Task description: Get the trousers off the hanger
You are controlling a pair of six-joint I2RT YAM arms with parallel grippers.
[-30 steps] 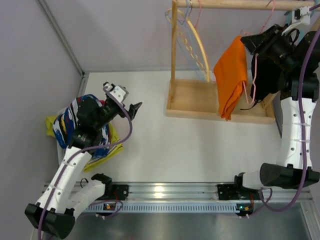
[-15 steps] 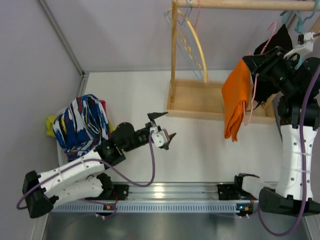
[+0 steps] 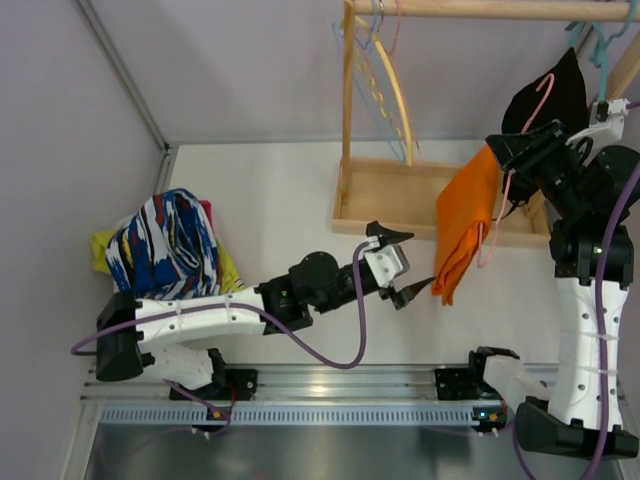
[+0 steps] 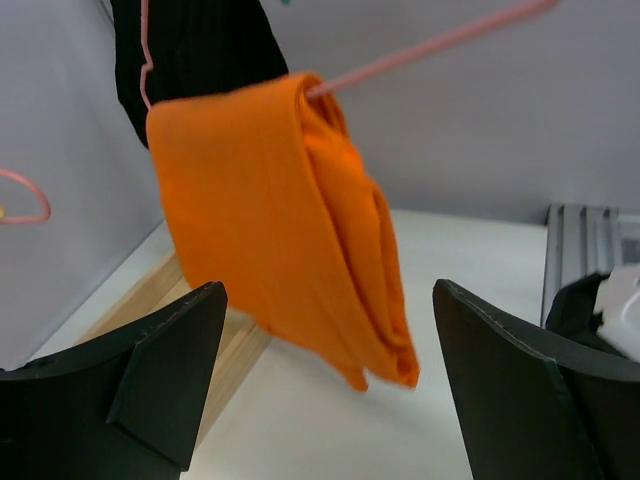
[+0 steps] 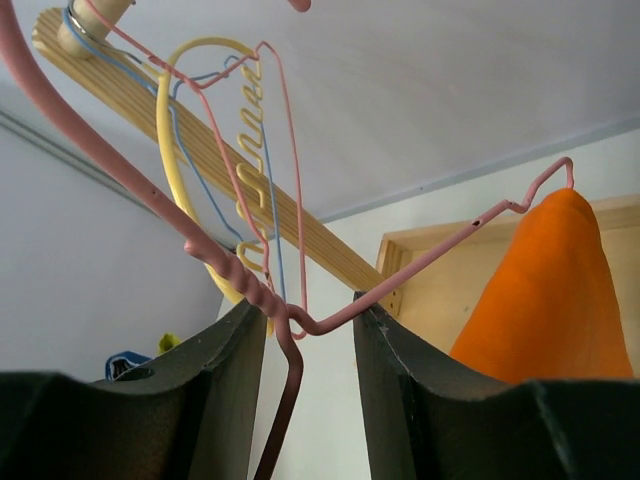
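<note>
1 orange folded trousers (image 3: 462, 225) on 1 pink wire hanger (image 5: 245, 283), its neck pinched in r gripper (image 5: 310, 325); l gripper (image 3: 408, 262) wide open, empty, just left.

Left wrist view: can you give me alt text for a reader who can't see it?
Orange trousers folded over a pink hanger hang ahead of the left gripper, whose two black fingers stand wide open in the foreground. Behind them are a black garment, a wooden rack base and a white table.

Bright, even light; glare on the metal rail (image 3: 320, 379); soft-focus wrist-view fingers (image 4: 150, 390).
</note>
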